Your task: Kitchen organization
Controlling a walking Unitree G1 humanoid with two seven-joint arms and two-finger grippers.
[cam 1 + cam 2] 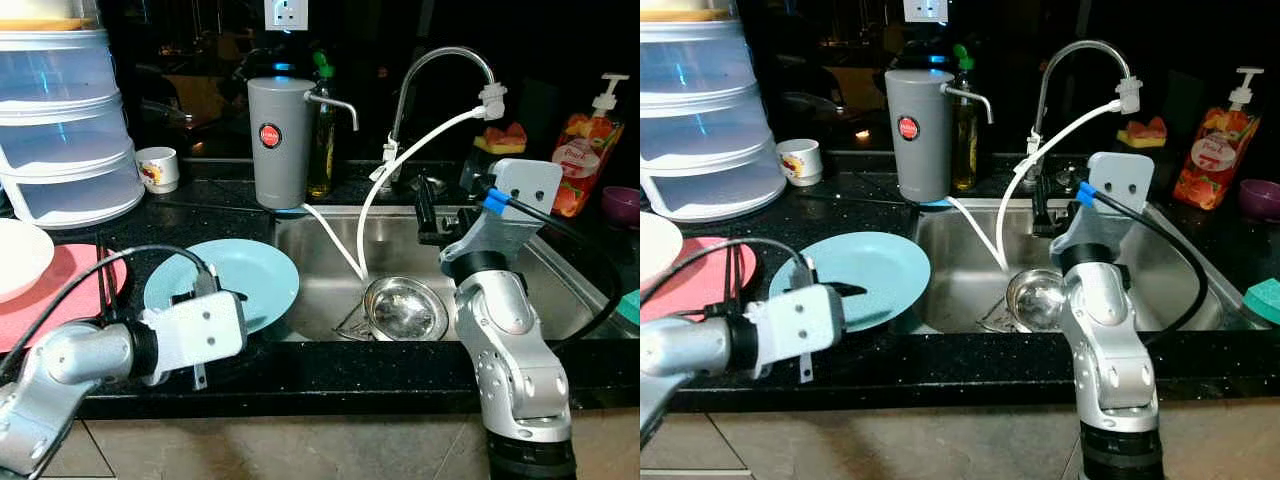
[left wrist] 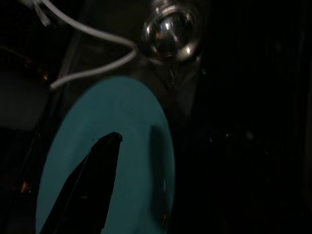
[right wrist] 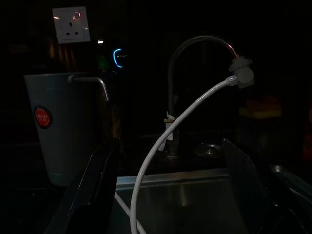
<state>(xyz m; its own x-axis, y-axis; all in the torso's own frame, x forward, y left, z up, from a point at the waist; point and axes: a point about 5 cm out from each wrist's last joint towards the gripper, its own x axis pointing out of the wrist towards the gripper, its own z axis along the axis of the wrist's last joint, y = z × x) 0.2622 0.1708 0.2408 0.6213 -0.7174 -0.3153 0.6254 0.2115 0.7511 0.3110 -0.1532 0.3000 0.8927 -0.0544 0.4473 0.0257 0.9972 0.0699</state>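
A light blue plate lies on the black counter just left of the sink. My left gripper hovers at the plate's near rim. One black finger reaches over the plate, set wide to one side; the other is lost in the dark. A steel bowl sits in the sink basin. My right gripper is raised over the sink, open and empty, pointing at the faucet.
A white hose runs from the faucet spout into the basin. A grey filter canister, a bottle, a cup and stacked plastic tubs line the back. A white bowl rests on a pink plate. An orange soap pump bottle stands at the right.
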